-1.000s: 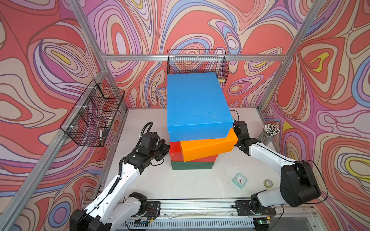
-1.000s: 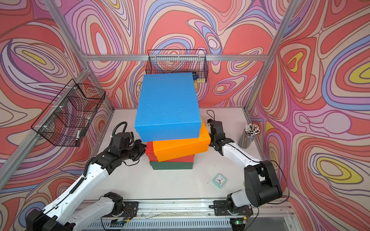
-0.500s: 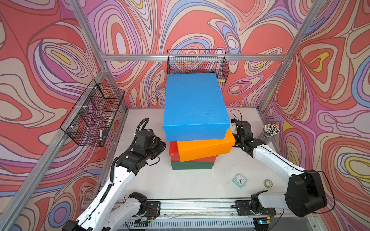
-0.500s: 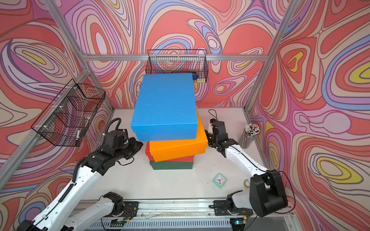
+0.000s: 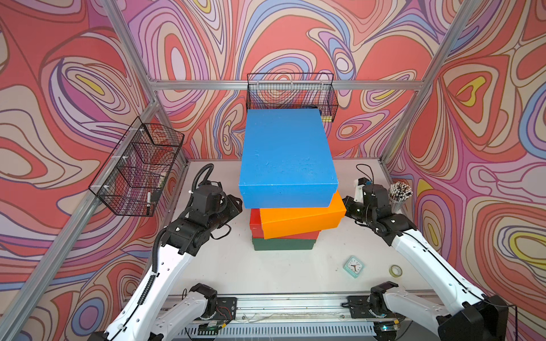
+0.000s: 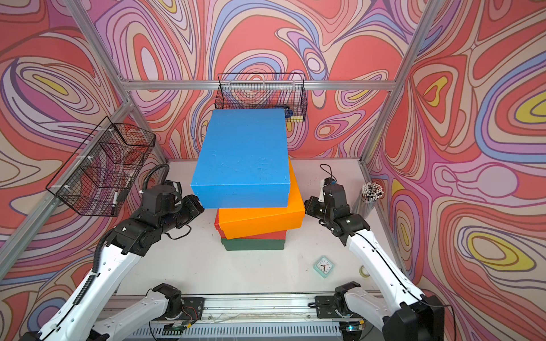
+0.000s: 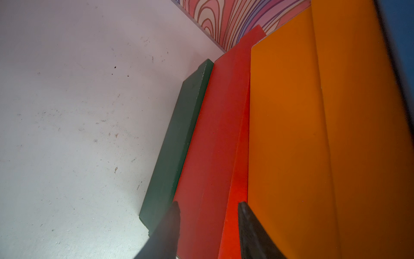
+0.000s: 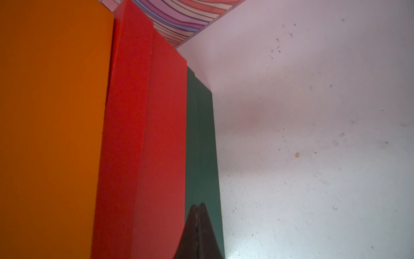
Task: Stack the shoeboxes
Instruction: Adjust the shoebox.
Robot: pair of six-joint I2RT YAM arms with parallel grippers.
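Note:
The shoeboxes stand in one uneven stack mid-table in both top views. Blue point(image 5: 286, 159) point(image 6: 242, 159) is on top, then orange point(image 5: 301, 220) point(image 6: 263, 220), red point(image 5: 254, 224) and dark green point(image 5: 282, 244) at the bottom. The orange box is skewed and juts out to the right. My left gripper point(image 5: 237, 203) point(image 7: 208, 205) is by the stack's left side, under the blue box's corner. It is open, with the red box's side point(image 7: 215, 134) beyond the gap and nothing held. My right gripper point(image 5: 346, 204) point(image 8: 198, 205) is shut and empty, close by the orange box's right end, with the green box point(image 8: 201, 145) beyond its tips.
A mint-green clock point(image 5: 353, 266) and a tape roll point(image 5: 395, 270) lie front right. A cup of pencils point(image 5: 399, 195) stands at the right wall beside my right arm. Wire baskets hang on the left wall point(image 5: 139, 171) and the back wall point(image 5: 291, 94).
My left gripper has opened and moved up along the stack's left side. The blue box has shifted slightly left. My right gripper has stayed shut beside the orange box.

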